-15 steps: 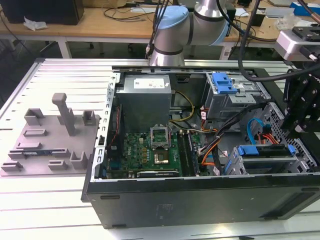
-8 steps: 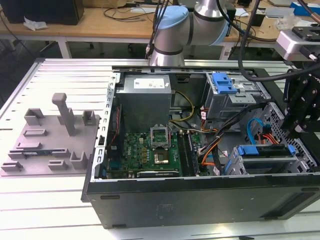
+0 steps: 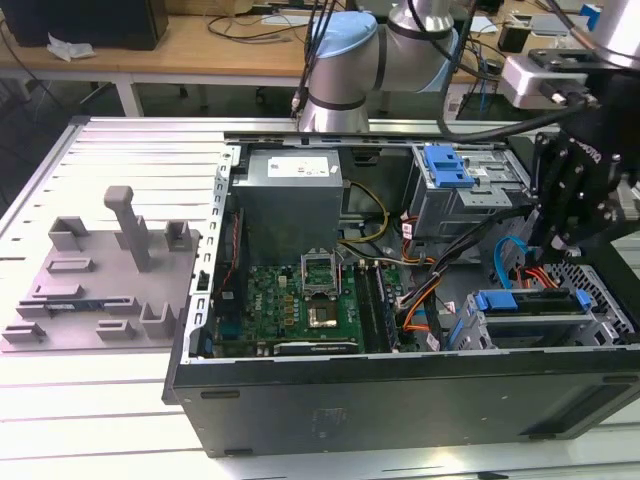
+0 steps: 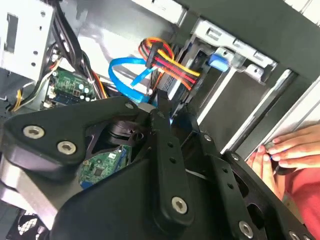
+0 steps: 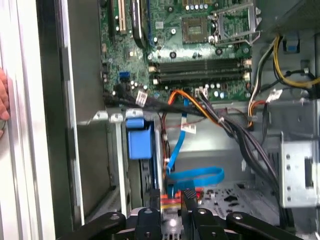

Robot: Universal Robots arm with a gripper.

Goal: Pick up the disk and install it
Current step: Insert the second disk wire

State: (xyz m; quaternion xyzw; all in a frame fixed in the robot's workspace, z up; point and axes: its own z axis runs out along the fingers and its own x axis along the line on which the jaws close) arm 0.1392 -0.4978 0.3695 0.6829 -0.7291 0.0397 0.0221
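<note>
— What's biggest here?

— The open computer case (image 3: 400, 385), in the middle of the exterior view, with the green motherboard (image 3: 300, 300) lying inside it.

— And the arm?

— Its black gripper (image 3: 562, 245) hangs over the drive cage (image 3: 600, 325) at the exterior view's right. It is part open.

— The disk?

— The disk (image 3: 530, 300) sits in that cage, blue frame showing, just beneath the gripper.

— Anything smaller?

— A blue cable (image 4: 125, 70) and a person's hand (image 4: 292, 150) by the case edge in the second wrist view.
</note>
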